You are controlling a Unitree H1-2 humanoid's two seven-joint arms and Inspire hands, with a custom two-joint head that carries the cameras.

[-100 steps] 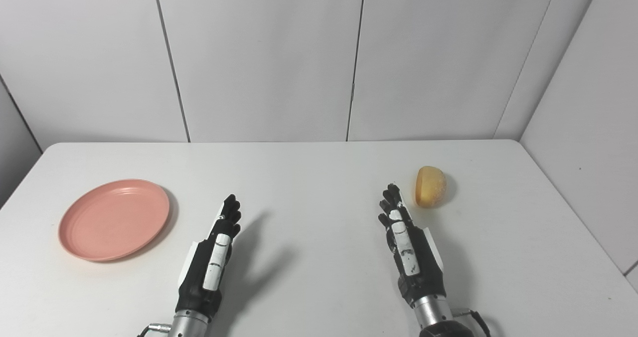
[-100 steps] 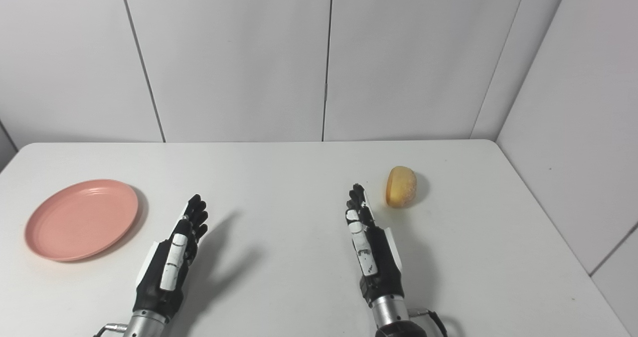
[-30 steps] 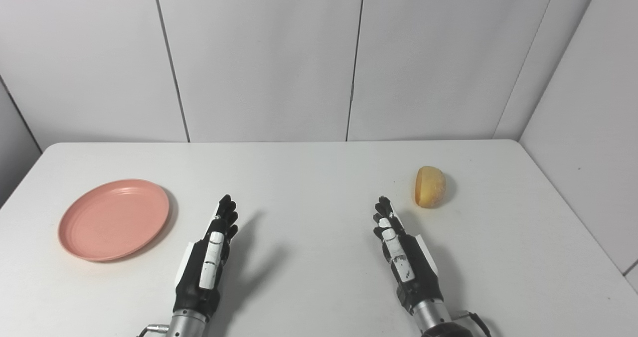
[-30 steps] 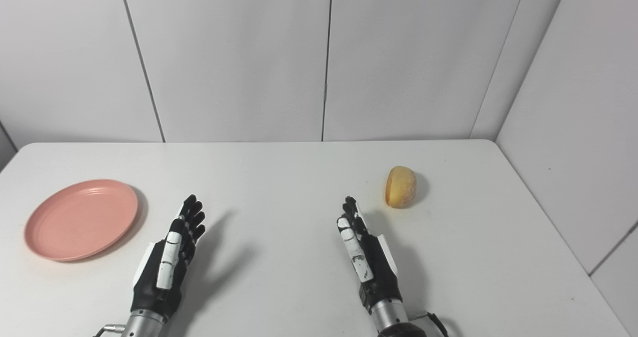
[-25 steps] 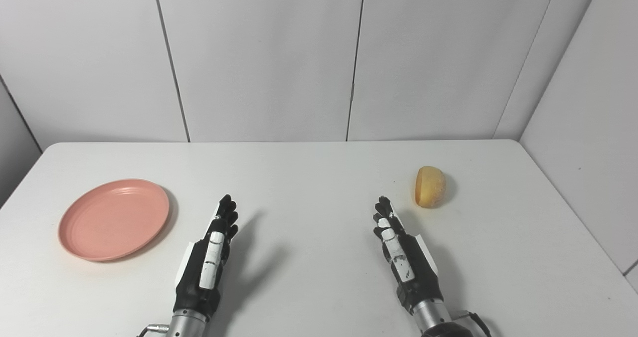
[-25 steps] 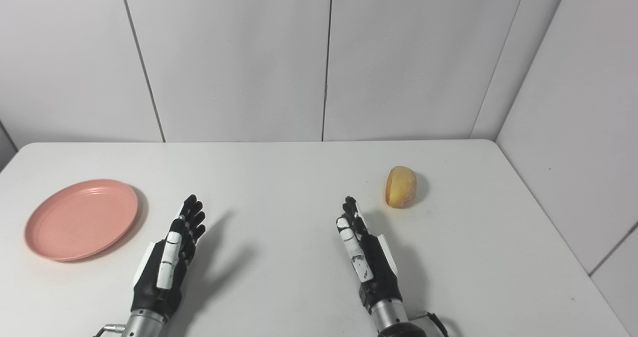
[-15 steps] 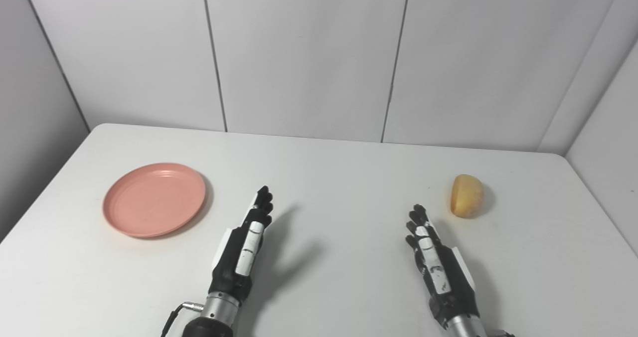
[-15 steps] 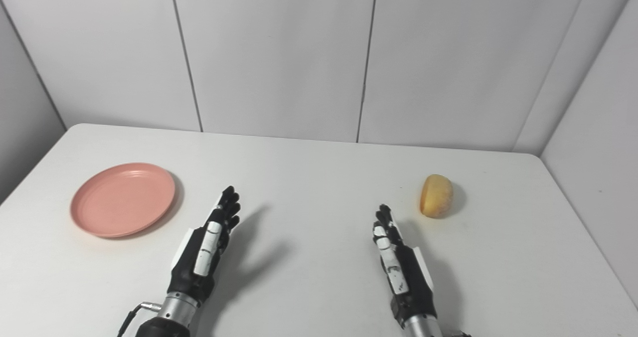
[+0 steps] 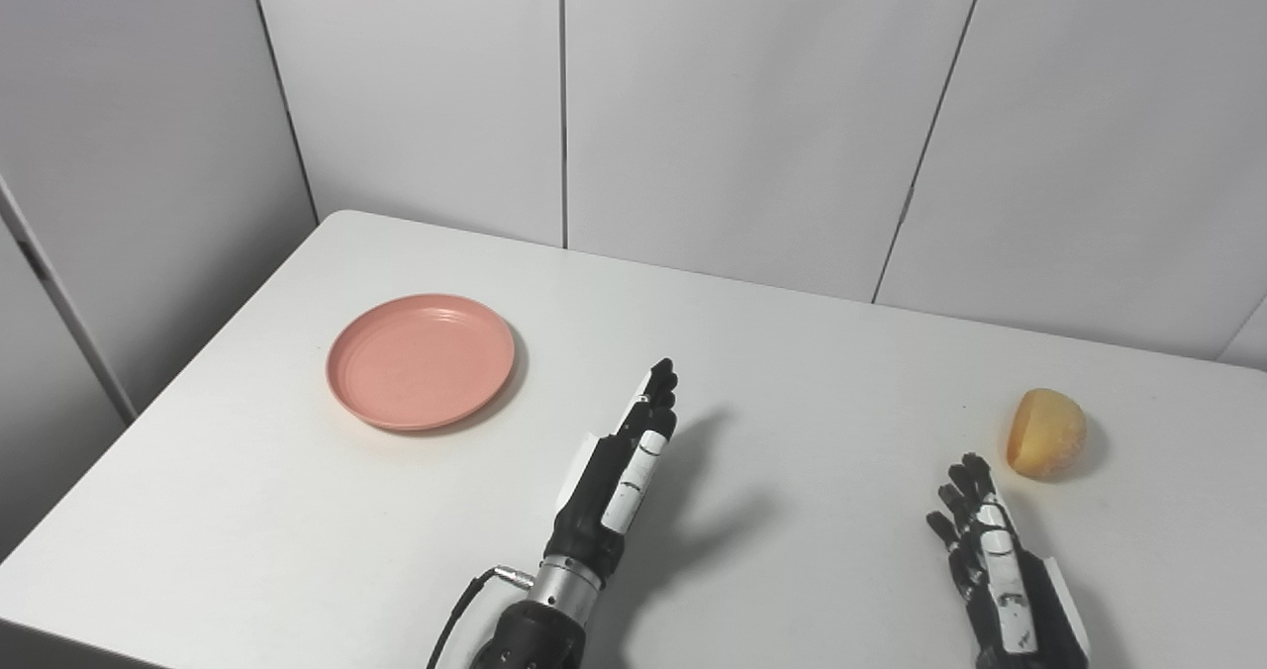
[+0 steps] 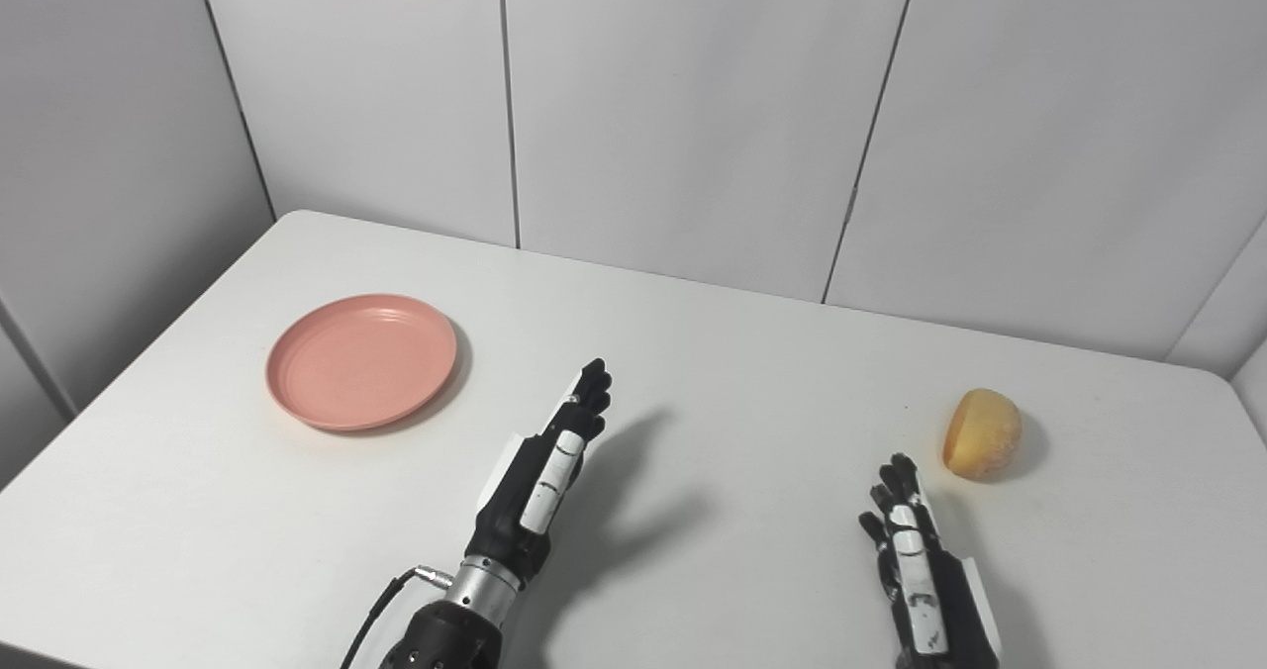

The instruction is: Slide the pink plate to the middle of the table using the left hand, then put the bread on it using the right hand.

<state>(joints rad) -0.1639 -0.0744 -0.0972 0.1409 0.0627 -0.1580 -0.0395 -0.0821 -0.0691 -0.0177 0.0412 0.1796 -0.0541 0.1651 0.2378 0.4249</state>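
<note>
A round pink plate lies flat on the left part of the white table. My left hand hovers over the table to the right of the plate, open, fingers stretched forward, apart from the plate. A golden bread roll rests on the table at the right. My right hand sits low at the bottom right, open and empty, its fingertips a short way in front of the bread and to its left, not touching it.
Grey wall panels close off the back and left of the table. The table's left edge runs close to the plate. A thin cable loops out at my left wrist.
The camera has swung to the left, so the whole scene shifted right in the picture. Plate and bread have not moved on the table. Both hands stay open, about where they were.
</note>
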